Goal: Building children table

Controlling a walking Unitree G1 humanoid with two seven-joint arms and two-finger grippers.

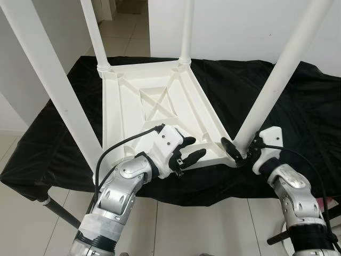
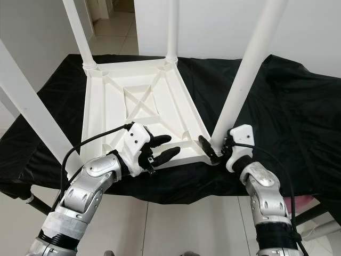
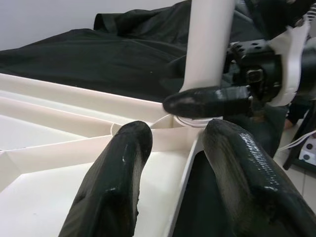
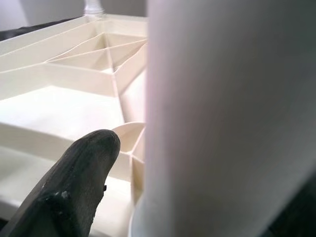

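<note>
- The white table top [image 1: 154, 101] lies upside down on a black cloth [image 1: 298, 112], four legs pointing up.
- The near right leg [image 1: 277, 80] has the right gripper at its base, its jaws open.
- The left gripper [image 1: 187, 154], jaws spread, is rested on the near rim.
- The leg is best kept upright and pressed straight into its socket while the top is steadied.
</note>
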